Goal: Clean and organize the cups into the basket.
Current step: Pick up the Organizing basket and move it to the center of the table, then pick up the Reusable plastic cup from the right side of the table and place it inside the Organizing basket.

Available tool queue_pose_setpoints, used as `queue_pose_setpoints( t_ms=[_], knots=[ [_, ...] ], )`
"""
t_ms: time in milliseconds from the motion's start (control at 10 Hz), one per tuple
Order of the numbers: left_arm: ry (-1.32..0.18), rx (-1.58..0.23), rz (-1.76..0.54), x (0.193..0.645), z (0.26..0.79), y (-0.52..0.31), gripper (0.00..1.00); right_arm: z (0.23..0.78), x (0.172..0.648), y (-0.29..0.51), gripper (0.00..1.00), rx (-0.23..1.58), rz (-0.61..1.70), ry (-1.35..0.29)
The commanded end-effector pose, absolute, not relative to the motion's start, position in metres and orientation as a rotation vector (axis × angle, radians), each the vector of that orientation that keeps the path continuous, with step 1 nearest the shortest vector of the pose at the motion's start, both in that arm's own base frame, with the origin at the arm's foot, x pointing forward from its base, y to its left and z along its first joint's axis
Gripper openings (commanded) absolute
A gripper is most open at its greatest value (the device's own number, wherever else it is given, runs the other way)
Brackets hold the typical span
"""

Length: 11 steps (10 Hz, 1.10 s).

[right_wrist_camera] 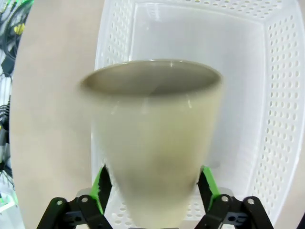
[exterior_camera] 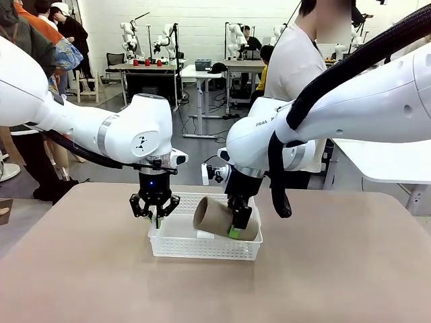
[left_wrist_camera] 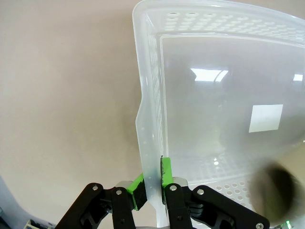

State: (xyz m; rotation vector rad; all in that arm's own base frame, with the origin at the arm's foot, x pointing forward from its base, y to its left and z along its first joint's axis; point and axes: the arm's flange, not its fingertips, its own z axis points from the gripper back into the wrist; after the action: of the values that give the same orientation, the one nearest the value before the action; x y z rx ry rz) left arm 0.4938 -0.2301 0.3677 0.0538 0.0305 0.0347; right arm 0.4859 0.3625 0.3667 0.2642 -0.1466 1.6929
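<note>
Front view: one shallow white lattice-sided plastic basket [exterior_camera: 202, 247] stands on the beige table [exterior_camera: 81, 269], and one tan-brown tapered cup [exterior_camera: 214, 217] lies tilted inside it. The right gripper [exterior_camera: 237, 229] straddles the cup. Left wrist view: the left gripper [left_wrist_camera: 151, 183] is closed narrow on the basket's short wall, and one white square label [left_wrist_camera: 266, 118] lies on the floor. Right wrist view: the green pads [right_wrist_camera: 206, 183] stand wide beside the cup's narrow end; I cannot tell if they touch it.

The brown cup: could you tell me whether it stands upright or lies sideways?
Sideways: the cup lies across the basket, its open mouth facing left.
</note>
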Motion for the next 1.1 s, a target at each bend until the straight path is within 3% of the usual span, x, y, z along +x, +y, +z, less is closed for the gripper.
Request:
queue_pose_setpoints(
  t_ms=[0,200,400,700,1000],
  knots=[
    [0.023,0.054,0.025,0.495,0.367,-0.229,0.0,0.367,0.49,0.361,1.0,0.3,1.666,-0.163],
    [0.023,0.054,0.025,0.495,0.367,-0.229,0.0,0.368,0.492,0.362,1.0,0.314,1.667,-0.178],
    [0.023,0.054,0.025,0.495,0.367,-0.229,0.0,0.408,0.486,0.345,1.0,0.351,1.664,-0.291],
    [0.023,0.054,0.025,0.495,0.367,-0.229,0.0,0.51,0.467,0.247,1.0,0.477,1.609,-0.625],
    [0.023,0.054,0.025,0.495,0.367,-0.229,0.0,0.515,0.451,0.104,1.0,0.679,1.513,-0.847]
  ],
)
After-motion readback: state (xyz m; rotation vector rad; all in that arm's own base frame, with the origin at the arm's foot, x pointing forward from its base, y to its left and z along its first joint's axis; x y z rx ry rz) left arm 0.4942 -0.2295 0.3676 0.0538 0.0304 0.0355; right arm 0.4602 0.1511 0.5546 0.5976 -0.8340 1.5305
